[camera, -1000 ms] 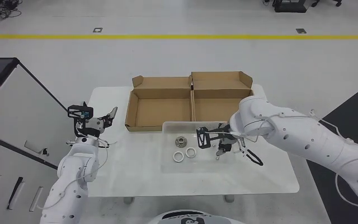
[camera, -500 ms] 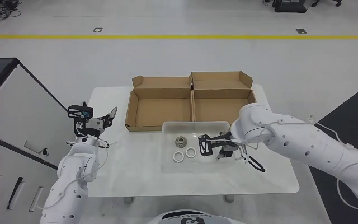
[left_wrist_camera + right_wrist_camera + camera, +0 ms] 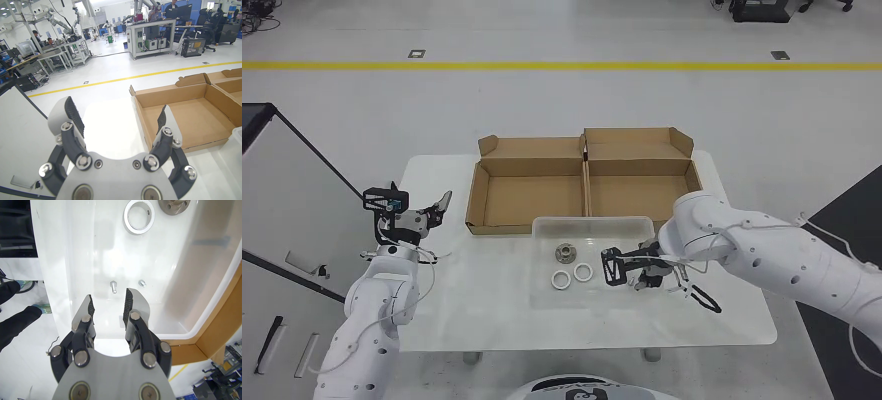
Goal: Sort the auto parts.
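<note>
Bench: white, 2 open cardboard boxes side by side at far edge, both bare inside.
Bin: clear plastic, mid-bench, touching boxes' near walls.
Parts: all in bin. Flange + 2 rings in left half; 2 bolts lie apart in right half.
R gripper: low in bin's right half, jaws apart, nothing between; tips just short of longer bolt.
L gripper: up over bench's left edge, jaws wide apart, holding nothing, facing out past far edge.
</note>
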{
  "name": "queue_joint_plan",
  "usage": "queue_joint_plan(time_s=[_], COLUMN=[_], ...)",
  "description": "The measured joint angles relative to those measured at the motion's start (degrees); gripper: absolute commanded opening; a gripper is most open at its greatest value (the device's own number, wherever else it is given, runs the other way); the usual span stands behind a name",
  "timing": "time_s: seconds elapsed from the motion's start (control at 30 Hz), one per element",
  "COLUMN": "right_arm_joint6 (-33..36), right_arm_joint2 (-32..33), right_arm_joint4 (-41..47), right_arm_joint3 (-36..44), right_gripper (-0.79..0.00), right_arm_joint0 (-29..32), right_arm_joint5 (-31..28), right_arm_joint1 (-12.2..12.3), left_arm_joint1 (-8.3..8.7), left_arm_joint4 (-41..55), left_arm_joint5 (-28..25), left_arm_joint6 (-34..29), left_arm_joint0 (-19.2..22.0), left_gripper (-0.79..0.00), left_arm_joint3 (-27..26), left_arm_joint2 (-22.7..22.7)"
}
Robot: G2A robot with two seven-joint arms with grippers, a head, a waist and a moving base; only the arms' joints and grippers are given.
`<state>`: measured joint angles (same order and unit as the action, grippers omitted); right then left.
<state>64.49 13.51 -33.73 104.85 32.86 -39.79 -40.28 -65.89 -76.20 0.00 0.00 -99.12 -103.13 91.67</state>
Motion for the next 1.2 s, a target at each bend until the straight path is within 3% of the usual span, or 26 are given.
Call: queue_joint_plan(time_s=[1.2], right_arm_joint6=[-2.3], right_arm_joint2=[1.9], right_arm_joint4=[-4.1], right_arm_joint3=[-4.8], right_gripper=[-0.446], right_arm_joint0=[4.4], right_arm_joint5=[-0.5], right_arm_joint1=[-2.1], left_arm_joint1=[0.0], left_arm_joint4=[0.0], left_arm_joint5=[0.0], left_arm_joint6=[0.0], left_arm_joint0=[0.0], left_gripper=[0.0], left_arm_joint3=[0.0], left_arm_joint2=[0.0])
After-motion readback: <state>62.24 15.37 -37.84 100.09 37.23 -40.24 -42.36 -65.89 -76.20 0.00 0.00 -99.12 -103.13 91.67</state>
